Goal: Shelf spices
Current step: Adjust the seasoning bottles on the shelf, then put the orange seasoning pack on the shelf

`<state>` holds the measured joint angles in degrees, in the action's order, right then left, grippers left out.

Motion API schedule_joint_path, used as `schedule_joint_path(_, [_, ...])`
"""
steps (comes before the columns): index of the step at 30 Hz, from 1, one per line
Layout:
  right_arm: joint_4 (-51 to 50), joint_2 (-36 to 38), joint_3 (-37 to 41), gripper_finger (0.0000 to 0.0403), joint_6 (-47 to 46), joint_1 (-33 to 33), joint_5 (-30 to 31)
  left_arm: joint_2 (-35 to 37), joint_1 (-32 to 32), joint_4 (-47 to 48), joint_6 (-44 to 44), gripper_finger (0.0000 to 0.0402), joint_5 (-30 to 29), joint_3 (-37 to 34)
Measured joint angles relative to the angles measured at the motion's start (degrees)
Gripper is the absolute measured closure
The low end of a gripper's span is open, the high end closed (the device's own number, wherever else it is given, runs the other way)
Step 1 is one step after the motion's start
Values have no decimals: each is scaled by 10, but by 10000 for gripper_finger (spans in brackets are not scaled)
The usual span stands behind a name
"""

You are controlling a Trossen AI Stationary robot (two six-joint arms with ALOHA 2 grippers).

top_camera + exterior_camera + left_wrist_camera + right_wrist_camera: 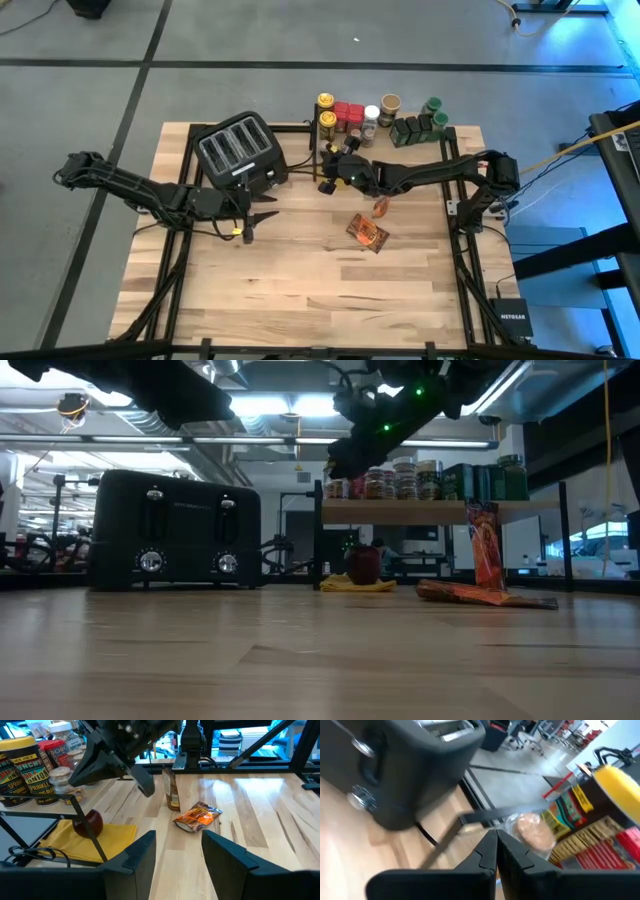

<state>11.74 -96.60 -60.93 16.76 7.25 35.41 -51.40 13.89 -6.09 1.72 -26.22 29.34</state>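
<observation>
The shelf (430, 512) stands at the table's far edge, right of the black toaster (240, 150), and carries several spice jars and tins (380, 120). One orange foil packet (367, 232) lies flat on the table. A second packet (381, 207) stands upright beside it. My right gripper (325, 183) is shut and hovers at the shelf's left front corner, level with the jars, beside a yellow-lidded jar (615, 780). It holds nothing. My left gripper (177, 855) waits open in front of the toaster, pointing at the packets.
Under the shelf a red round thing (89, 822) sits on a yellow cloth (100, 840). The toaster fills the far left of the table. The bare wooden tabletop (300, 290) stretches across the near half.
</observation>
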Motion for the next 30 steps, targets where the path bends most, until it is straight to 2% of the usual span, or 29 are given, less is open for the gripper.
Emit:
schedule_joint_path(4, [-9,2,0,391,4,-2,33,0,0,0,7,249,0,0])
schedule_joint_path(9, [-20,26,0,391,19,-41,80,0,0,0,7,249,0,0])
schedule_joint_path(17, [-89,71,0,391,-9,-187,79,0,0,0,13,249,0,0])
schedule_joint_path(22, [-143,71,0,391,-112,-263,80,0,0,1,24,249,0,0])
schedule_joint_path(25, [-184,71,0,391,-166,-282,68,0,0,1,25,249,0,0])
schedule_joint_path(30, [-210,71,0,385,-257,-286,85,0,0,-3,24,249,0,0])
